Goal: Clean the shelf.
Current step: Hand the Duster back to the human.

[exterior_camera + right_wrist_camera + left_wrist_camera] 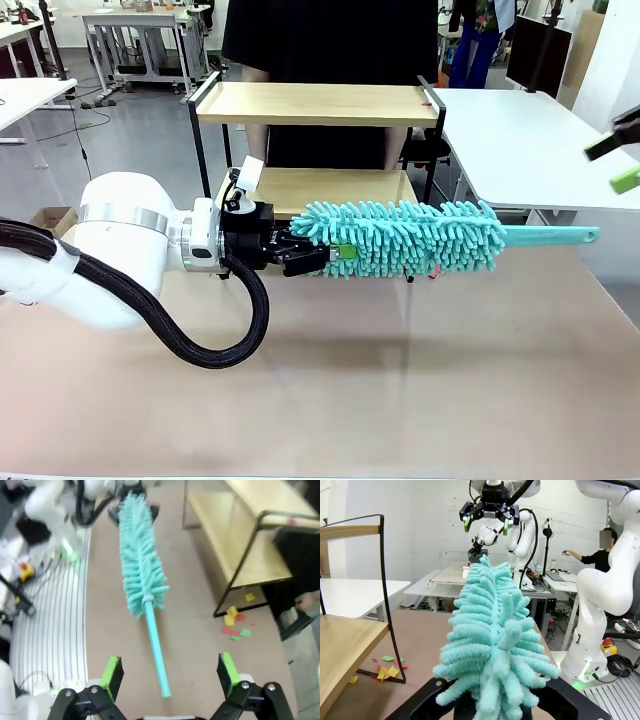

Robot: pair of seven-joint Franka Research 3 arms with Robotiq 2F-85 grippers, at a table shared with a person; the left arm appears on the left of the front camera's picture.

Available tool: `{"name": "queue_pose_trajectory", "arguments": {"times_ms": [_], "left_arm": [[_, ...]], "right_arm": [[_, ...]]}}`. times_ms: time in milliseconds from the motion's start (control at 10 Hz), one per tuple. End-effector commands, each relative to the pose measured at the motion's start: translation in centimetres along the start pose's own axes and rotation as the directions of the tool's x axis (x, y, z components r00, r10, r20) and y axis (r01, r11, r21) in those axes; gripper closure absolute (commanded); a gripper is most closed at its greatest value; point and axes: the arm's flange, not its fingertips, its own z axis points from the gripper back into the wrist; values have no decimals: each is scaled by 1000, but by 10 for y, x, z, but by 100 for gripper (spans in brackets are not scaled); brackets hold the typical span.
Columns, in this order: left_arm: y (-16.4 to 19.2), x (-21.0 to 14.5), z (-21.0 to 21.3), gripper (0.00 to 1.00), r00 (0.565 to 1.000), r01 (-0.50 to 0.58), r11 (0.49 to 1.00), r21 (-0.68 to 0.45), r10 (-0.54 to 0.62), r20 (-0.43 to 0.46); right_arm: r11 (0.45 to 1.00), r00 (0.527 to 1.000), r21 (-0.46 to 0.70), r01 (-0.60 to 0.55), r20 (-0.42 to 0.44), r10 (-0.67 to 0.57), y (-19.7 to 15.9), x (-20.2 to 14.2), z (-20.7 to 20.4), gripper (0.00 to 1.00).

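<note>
My left jaws [318, 258] are clamped on the fluffy end of the teal duster [410, 238], held level above the surface [400, 380]. My right jaws [170, 672] stand apart, near its handle. Beyond stands the shelf [320, 105]; next I judge the duster must swing onto its boards.

A robotics lab: white worktables [520, 140], cabled equipment benches [140, 40], bare white walls [435, 525].

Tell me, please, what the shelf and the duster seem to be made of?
The shelf: boards look like light, matt wood, with pale grain-like colour; the thin frame looks like black-painted metal. The duster: head seems soft chenille microfibre, with fluffy turquoise noodles; its handle looks like smooth turquoise plastic, though that is uncertain.
</note>
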Motion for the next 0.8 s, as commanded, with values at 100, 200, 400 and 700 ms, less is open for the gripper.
{"name": "queue_pose_trajectory", "arguments": {"times_ms": [100, 200, 400, 700], "left_arm": [[0, 2, -1, 100, 1000, 3, 1000, -4, -3, 4], [0, 2, -1, 100, 1000, 3, 1000, -4, -3, 4], [0, 0, 0, 82, 1000, 0, 1000, 0, 0, 0], [-7, 71, 35, 82, 990, 68, 995, 77, -76, 115]], "right_arm": [[993, 974, -54, 109, 207, -96, -1, -25, 38, 0], [985, 959, -77, 152, 252, -129, -4, -41, 49, 0], [990, 976, -72, 122, 189, -107, -1, -34, 48, 0], [990, 976, -72, 122, 189, -107, -1, -34, 48, 0]]}}
